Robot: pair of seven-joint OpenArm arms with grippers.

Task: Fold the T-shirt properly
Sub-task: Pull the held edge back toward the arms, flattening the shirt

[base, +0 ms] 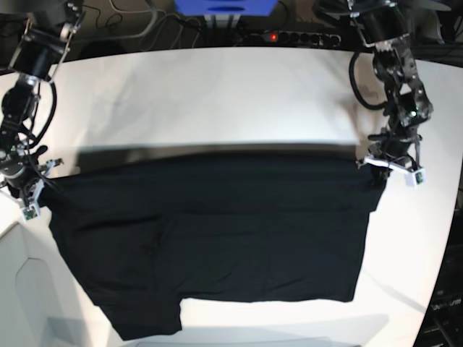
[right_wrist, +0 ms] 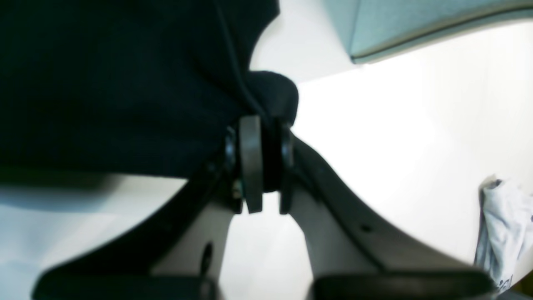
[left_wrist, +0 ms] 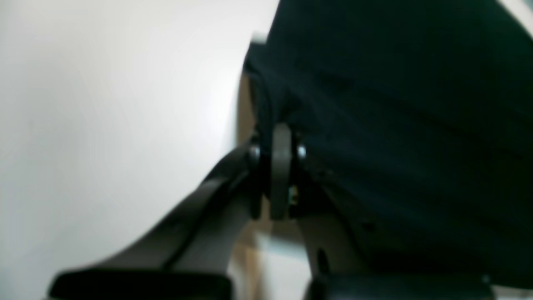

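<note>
The black T-shirt is stretched wide above the white table, held up by its top edge and hanging toward the front. My left gripper is shut on a bunched corner of the T-shirt; in the base view the left gripper is at the shirt's right corner. My right gripper is shut on the other corner of the T-shirt; in the base view the right gripper is at the left corner. No label or print shows.
A power strip and cables lie along the table's back edge. A blue box stands at the back middle. A teal panel and a crumpled white cloth show in the right wrist view.
</note>
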